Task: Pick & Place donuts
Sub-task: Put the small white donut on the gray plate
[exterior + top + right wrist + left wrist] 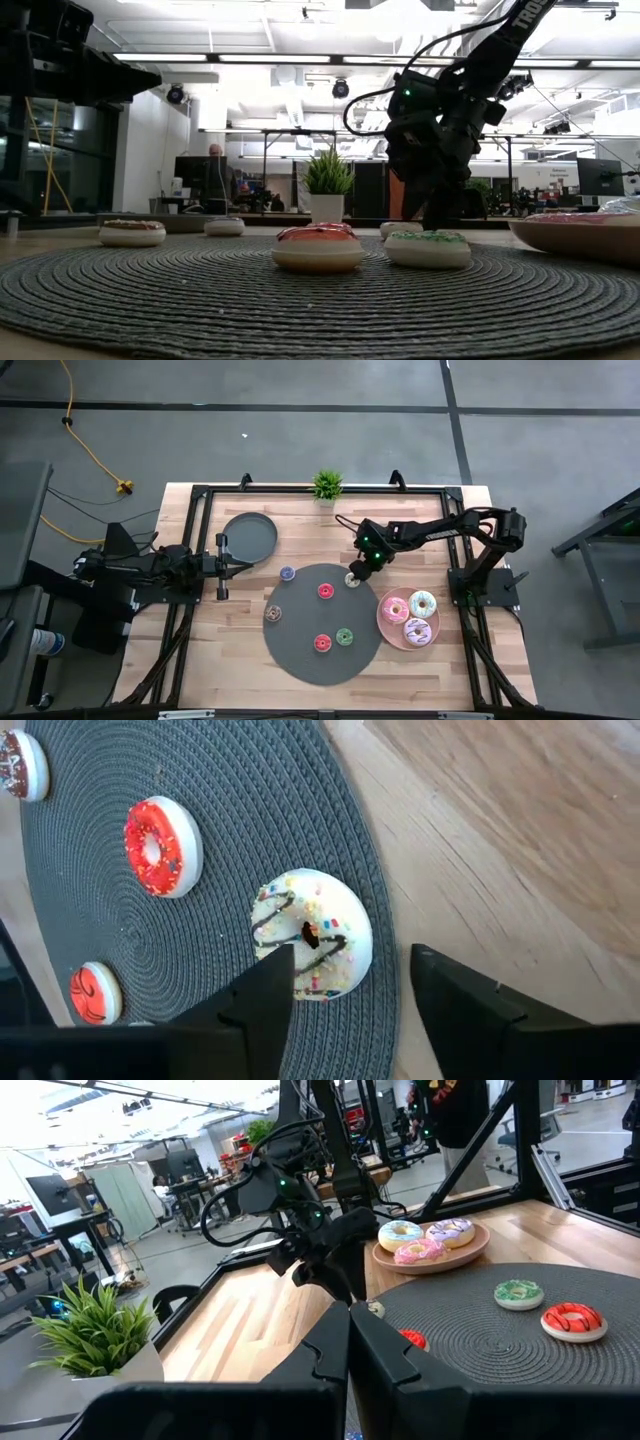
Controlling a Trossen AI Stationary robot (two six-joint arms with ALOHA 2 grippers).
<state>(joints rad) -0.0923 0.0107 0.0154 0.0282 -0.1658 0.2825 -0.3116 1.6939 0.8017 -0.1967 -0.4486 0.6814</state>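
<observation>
The right hand (352,576) hangs over the far right edge of a round dark woven mat (300,650) on a wooden table (240,670), its fingers (262,1000) spread apart just above a cream donut (312,932) with dark drizzle and sprinkles that lies flat at the mat's rim; from the wrist view one finger overlaps the donut's near edge, and whether it touches cannot be told. Five more small donuts lie on or by the mat: a red one (325,591) near the middle, another red (322,643) and a green one (345,636) toward the near side, a brown one (273,614) at the left edge and a blue one (287,573) just off the mat's far-left edge on bare wood. Three larger donuts, pink (395,609), white (423,603) and lilac (416,630), sit close together on a pink plate (384,622) just right of the mat. A dark grey plate (249,536) lies at the table's far left, and a small potted plant (327,485) stands at the far edge. The left hand (222,565) waits at the left side, beside the grey plate, with its fingers pressed together and holding nothing. In the room beyond the table, a person (214,175) sits at a desk in the distance.
</observation>
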